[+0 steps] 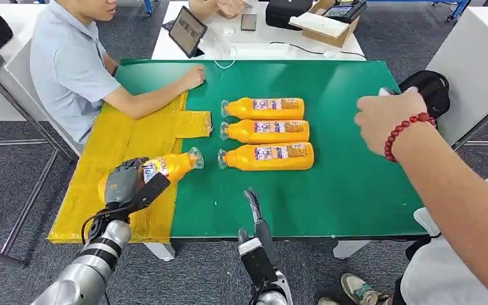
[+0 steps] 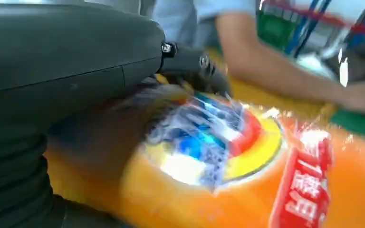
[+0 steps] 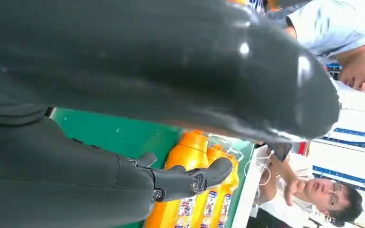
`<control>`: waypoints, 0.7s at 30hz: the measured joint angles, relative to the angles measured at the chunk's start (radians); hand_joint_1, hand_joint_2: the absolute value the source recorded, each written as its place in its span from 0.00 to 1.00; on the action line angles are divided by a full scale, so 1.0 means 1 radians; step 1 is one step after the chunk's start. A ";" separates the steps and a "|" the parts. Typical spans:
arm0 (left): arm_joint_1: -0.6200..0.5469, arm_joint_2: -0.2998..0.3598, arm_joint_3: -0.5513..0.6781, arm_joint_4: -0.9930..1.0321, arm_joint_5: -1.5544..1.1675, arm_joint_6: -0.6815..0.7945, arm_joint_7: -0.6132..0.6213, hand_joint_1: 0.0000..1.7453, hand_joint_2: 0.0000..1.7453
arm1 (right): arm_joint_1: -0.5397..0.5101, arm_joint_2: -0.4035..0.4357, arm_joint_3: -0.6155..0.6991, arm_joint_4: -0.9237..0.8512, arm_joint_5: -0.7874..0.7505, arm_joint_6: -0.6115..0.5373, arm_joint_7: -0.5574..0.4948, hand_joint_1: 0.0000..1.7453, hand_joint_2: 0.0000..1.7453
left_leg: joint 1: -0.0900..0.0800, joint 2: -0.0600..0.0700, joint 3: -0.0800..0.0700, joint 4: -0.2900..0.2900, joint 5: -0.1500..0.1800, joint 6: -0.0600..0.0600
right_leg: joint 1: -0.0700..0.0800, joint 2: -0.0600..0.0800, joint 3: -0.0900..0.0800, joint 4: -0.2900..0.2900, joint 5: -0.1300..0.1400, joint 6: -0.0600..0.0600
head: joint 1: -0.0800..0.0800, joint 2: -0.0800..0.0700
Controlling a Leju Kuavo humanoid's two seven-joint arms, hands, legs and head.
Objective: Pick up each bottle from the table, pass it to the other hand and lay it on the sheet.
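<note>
You'll see glossy orange plastic on the held bottle (image 1: 168, 166), its printed label shiny. The sheet (image 1: 127, 149) looks like crinkled yellow plastic film; the tabletop (image 1: 349, 184) cover is a smooth green mat with a slight sheen.

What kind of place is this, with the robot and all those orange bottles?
Probably a robot lab or test room in an office-like space. A green mat with a yellow sheet is set up as a work area, people sit close by watching, and a tablet stands on the white desk behind.
</note>
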 measured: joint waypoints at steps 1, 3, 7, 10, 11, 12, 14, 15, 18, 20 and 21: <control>-0.001 0.001 0.000 0.007 0.013 -0.027 -0.010 0.00 1.00 | 0.000 0.000 0.000 0.001 0.001 0.000 0.000 0.00 0.00 | 0.000 0.000 0.001 0.000 0.000 0.000 | 0.000 0.000 0.000 0.000 0.000 0.000 | 0.000 0.000; -0.004 0.000 -0.002 0.008 0.080 -0.116 -0.062 0.00 1.00 | 0.000 0.000 0.000 0.002 0.005 0.000 0.000 0.00 0.00 | 0.000 -0.001 0.003 0.000 0.001 0.000 | 0.000 -0.002 0.004 0.000 0.000 0.000 | 0.000 0.000; 0.006 0.003 -0.011 -0.016 0.270 -0.366 -0.162 0.00 1.00 | 0.000 0.000 0.000 0.003 0.017 0.015 0.000 0.00 0.00 | 0.000 -0.003 0.008 -0.001 0.001 0.000 | 0.000 -0.004 0.010 0.000 -0.001 -0.001 | 0.000 0.000; 0.042 0.007 -0.040 -0.066 0.358 -0.443 -0.186 0.00 1.00 | 0.000 0.001 0.000 0.007 0.024 0.022 0.000 0.00 0.00 | 0.000 -0.003 0.009 -0.001 0.001 0.000 | 0.000 -0.004 0.011 0.000 -0.001 -0.001 | 0.000 0.000; 0.059 0.010 -0.053 -0.090 0.385 -0.452 -0.189 0.00 1.00 | 0.000 0.001 0.000 0.008 0.024 0.022 0.000 0.00 0.00 | 0.000 -0.003 0.009 -0.001 0.001 0.000 | 0.000 -0.004 0.011 0.000 -0.001 -0.001 | 0.000 0.000; 0.075 0.013 -0.068 -0.114 0.410 -0.458 -0.192 0.00 1.00 | 0.000 0.001 0.000 0.008 0.025 0.022 0.000 0.00 0.00 | 0.000 -0.003 0.009 -0.001 0.001 0.000 | 0.000 -0.004 0.011 0.000 -0.001 -0.001 | 0.000 0.000; 0.110 0.021 -0.100 -0.163 0.460 -0.454 -0.204 0.00 1.00 | 0.000 0.001 0.000 0.008 0.036 0.009 0.000 0.00 0.00 | 0.000 -0.003 0.009 0.000 0.001 0.000 | 0.000 -0.004 0.010 0.000 -0.001 0.000 | 0.000 0.000; 0.128 0.024 -0.115 -0.196 0.493 -0.444 -0.209 0.00 1.00 | 0.000 0.001 0.000 0.008 0.042 -0.001 0.000 0.00 0.00 | 0.000 -0.003 0.008 0.000 0.001 0.000 | 0.000 -0.003 0.010 0.000 -0.001 0.000 | 0.000 0.000; 0.167 0.029 -0.146 -0.250 0.513 -0.436 -0.216 0.00 1.00 | 0.000 -0.001 0.000 0.008 0.045 -0.011 0.000 0.00 0.00 | 0.000 -0.003 0.007 0.000 0.001 0.000 | 0.000 -0.004 0.009 0.000 -0.001 0.000 | 0.000 0.000; 0.182 0.034 -0.158 -0.271 0.516 -0.435 -0.216 0.00 1.00 | 0.000 -0.001 0.000 0.008 0.047 -0.013 0.000 0.00 0.00 | 0.000 -0.003 0.006 0.000 0.001 0.000 | 0.000 -0.004 0.008 0.000 -0.001 0.000 | 0.000 0.000; 0.188 0.035 -0.161 -0.280 0.517 -0.435 -0.216 0.00 1.00 | 0.000 -0.001 0.000 0.008 0.047 -0.013 0.000 0.00 0.00 | 0.000 -0.003 0.005 0.000 0.001 0.000 | 0.000 -0.004 0.007 0.000 -0.001 0.000 | 0.000 0.000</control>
